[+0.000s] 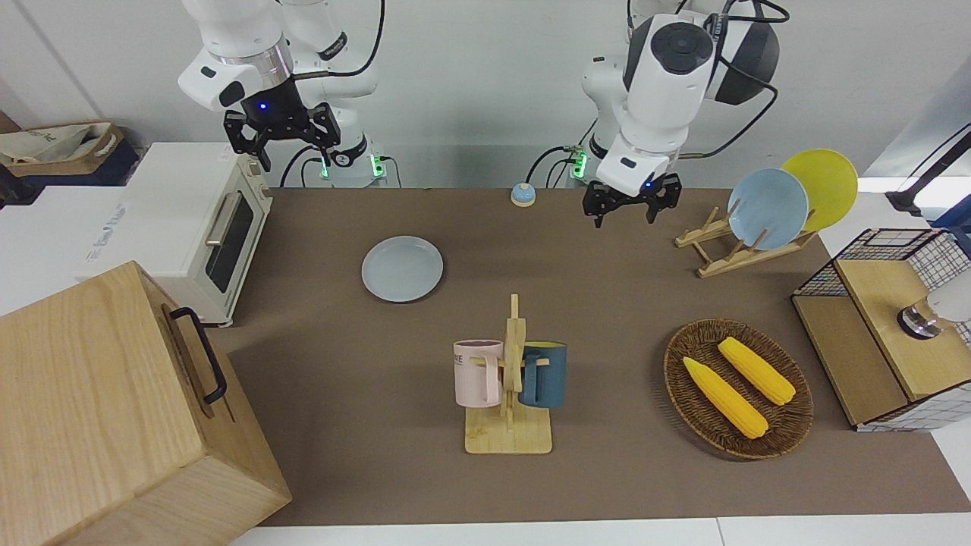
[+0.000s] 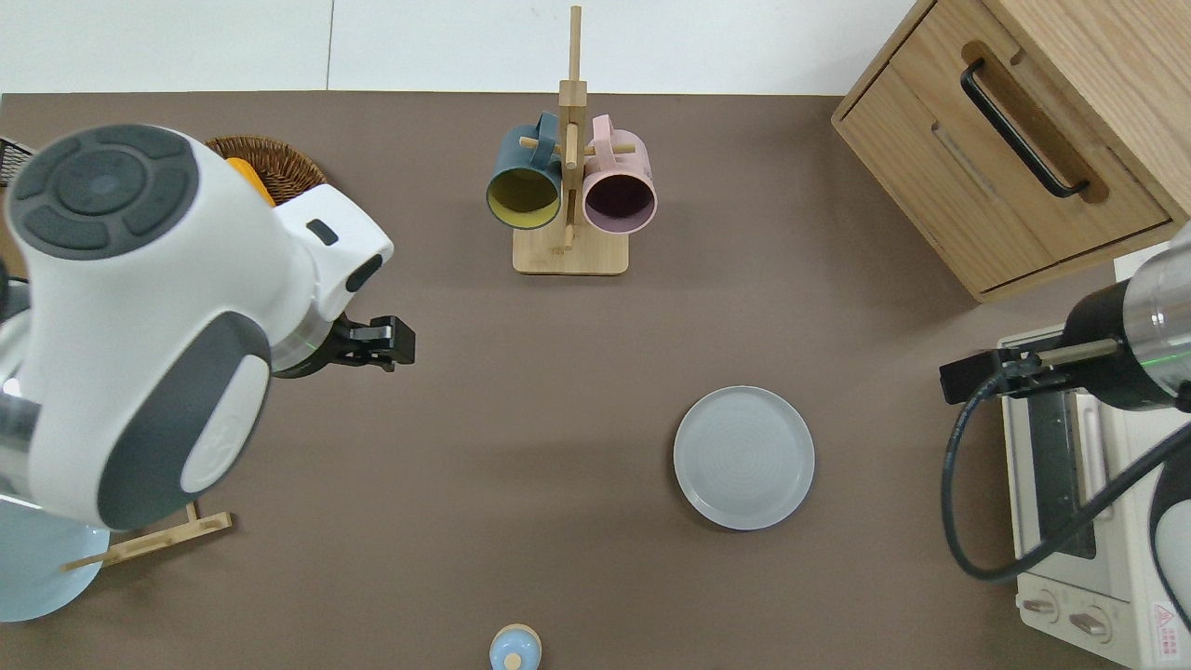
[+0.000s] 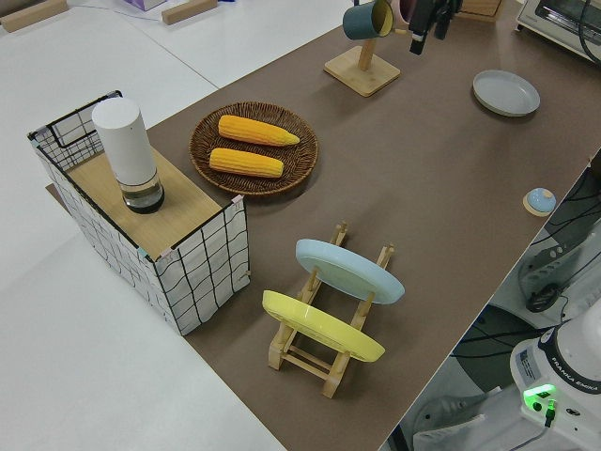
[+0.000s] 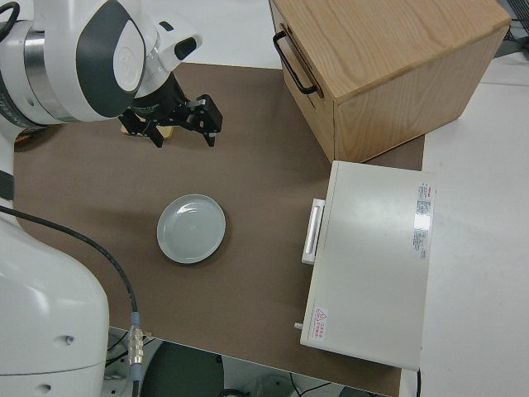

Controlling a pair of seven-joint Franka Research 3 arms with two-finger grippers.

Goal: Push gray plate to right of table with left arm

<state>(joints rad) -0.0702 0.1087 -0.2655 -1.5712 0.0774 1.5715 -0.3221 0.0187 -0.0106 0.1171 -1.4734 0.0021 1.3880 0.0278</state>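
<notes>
Plate (image 2: 743, 457) flat on table (image 2: 465, 465), round, no long axis; left gripper (image 1: 629, 203) fingers apart, at plate's 9 o'clock overhead; right side and front views show gap; right arm parked.

Left arm (image 1: 660, 83): white w/ dk gray caps, blk cable. Right arm (image 1: 243, 53): silver band, blue LED.

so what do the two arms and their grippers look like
Both are white jointed arms with looped black cables. The left arm has dark gray round joint caps and a small black gripper. The right arm has a silver band, a blue-lit black wrist and a black gripper.
</notes>
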